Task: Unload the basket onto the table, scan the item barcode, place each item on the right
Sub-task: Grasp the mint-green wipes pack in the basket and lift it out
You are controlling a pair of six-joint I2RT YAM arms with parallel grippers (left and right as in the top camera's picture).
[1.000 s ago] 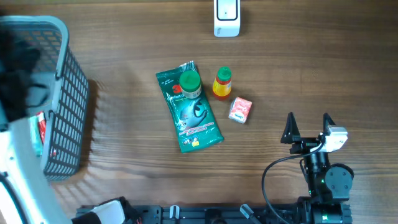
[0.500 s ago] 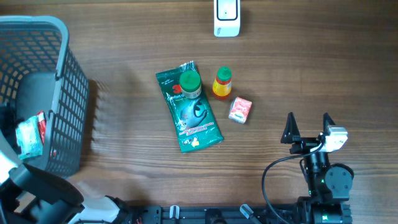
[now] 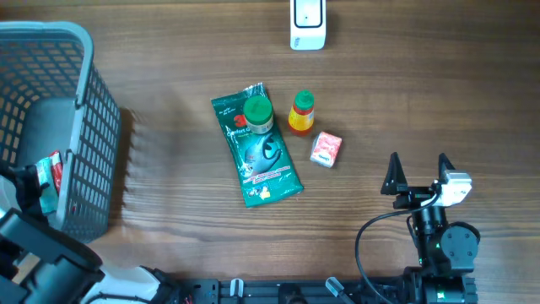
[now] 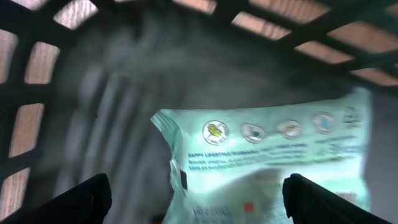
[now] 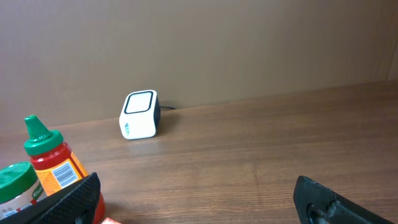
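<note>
Our left gripper (image 4: 198, 186) hangs spread wide above the mint packet (image 4: 267, 155) lying in the basket (image 3: 84, 127) — free of it, we judge; our right gripper (image 3: 418, 160) rests agape, facing the scanner (image 3: 307, 21).

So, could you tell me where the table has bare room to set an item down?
Bare tabletop lies between the basket and the green pouch, and right of the scanner. Crowded: the pouch, jar, sauce bottle and small box.
</note>
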